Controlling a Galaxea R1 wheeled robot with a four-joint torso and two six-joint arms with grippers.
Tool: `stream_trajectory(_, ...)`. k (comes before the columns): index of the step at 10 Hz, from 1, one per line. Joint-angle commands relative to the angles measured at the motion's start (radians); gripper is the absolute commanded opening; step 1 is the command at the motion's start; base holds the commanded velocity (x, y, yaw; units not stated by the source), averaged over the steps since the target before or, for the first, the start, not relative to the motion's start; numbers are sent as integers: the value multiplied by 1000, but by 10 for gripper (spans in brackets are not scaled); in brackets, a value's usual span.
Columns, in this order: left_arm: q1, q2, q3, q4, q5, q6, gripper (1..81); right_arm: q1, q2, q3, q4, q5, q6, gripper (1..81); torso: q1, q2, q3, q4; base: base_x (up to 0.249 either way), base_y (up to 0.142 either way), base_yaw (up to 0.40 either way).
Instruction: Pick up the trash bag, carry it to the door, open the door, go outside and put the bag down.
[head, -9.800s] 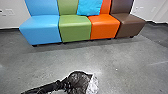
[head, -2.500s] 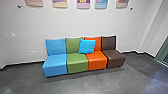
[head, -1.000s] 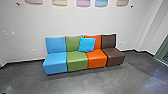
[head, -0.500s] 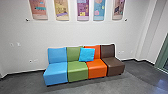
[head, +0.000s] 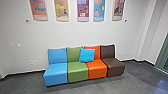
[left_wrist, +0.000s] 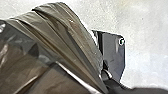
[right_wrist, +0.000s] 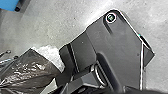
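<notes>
Pale wall (head: 75, 35), light grey-white, with a dark skirting strip (head: 22, 72) at its foot. Posters (head: 83, 11), five, in a row along the top of the head view, cut off by its upper edge; grounds of salmon, sand, purple, blue and dusty pink. Wall fittings: small pale plates (head: 11, 45), set low to either side of the seating; two small dark knobs (head: 27, 20) just below poster level. Seating, four armless units side by side, their backs toward the wall: blue seat (head: 55, 75), green seat (head: 77, 72), orange seat (head: 97, 68), brown seat (head: 112, 67). Cushion (head: 86, 55), one, bright blue, tilted against the backs of the green and orange units. Floor (head: 105, 86), grey, mottled, with a bluish sheen toward the right. Green frame (head: 162, 55), upright, at the right edge, with dark glazing. Trash bag (left_wrist: 57, 45), one, dark, thin and glossy, indoors, large before the left wrist camera, its long folds drawn together toward one point; recorded also in the right wrist view, wrinkled, whitish crumpled material (right_wrist: 51, 56) beside it, grey floor beyond. Left gripper: whether spread, pressed together or pinching the bag, cannot be told. Right gripper: state likewise cannot be told.
</notes>
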Motion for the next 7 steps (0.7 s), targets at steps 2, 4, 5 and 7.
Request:
stream_trajectory(2, -69, 9, -41, 1, 79, 8, 10, 54, 177, -289, -62, -136, -14, 811, 0, 0, 0, 0, 0, 0, 0)
stream_trajectory(4, -44, 62, -142, 6, 77, 8, 10, 54, 266, -421, -106, -159, -21, 811, 0, 0, 0, 0, 0, 0, 0)
stream_trajectory(5, -31, 94, -196, 10, 71, 8, 10, 58, 304, -470, -129, -157, -21, 811, 0, 0, 0, 0, 0, 0, 0)
stream_trajectory(7, 11, 136, -268, 18, -29, 8, 10, 67, 344, -523, -155, -180, -21, 811, 0, 0, 0, 0, 0, 0, 0)
